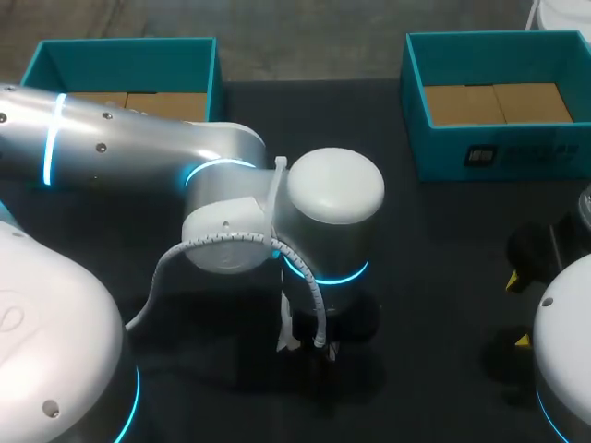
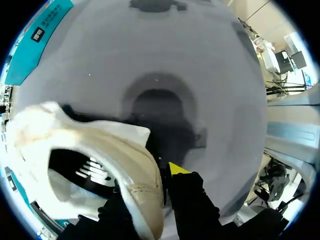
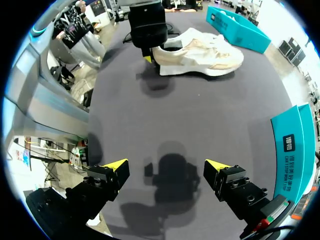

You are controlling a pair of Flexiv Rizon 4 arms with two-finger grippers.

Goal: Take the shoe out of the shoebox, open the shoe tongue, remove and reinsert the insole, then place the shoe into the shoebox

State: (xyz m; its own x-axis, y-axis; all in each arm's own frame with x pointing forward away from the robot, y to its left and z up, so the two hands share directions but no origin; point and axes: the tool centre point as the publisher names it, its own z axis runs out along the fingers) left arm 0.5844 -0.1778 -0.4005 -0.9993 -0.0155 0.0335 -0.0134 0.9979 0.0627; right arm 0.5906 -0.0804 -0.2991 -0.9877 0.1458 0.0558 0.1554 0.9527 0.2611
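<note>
Finding: the shoe [image 3: 200, 52] was out of its box and stood sole-down on the dark table [image 1: 443, 277], under your left arm near the table's middle. Both teal shoeboxes, one at far left [image 1: 120, 46] and one at far right [image 1: 499, 152], stood well apart from it and showed brown card floors, with something white in the left one.

Your left gripper [image 2: 150, 185] pinched the shoe's collar wall at the heel end. One yellow tip lay on the outer side, and the other finger sat inside the opening. Your right gripper [image 3: 167, 165] hung over bare table with its fingers spread wide and nothing between them, the shoe some way ahead of it.

Assessment: removal from the box is done. The step in hand looks like taking hold of the heel collar with the left gripper, with the right arm idle. The next move calls for you to finish closing the left gripper at the heel, while the right gripper stays open and still.

Materials: cream upper with soft, pliable panels, stitched collar, and a thick pale sole. The table cover was matte and the boxes were stiff, straight-walled card.
</note>
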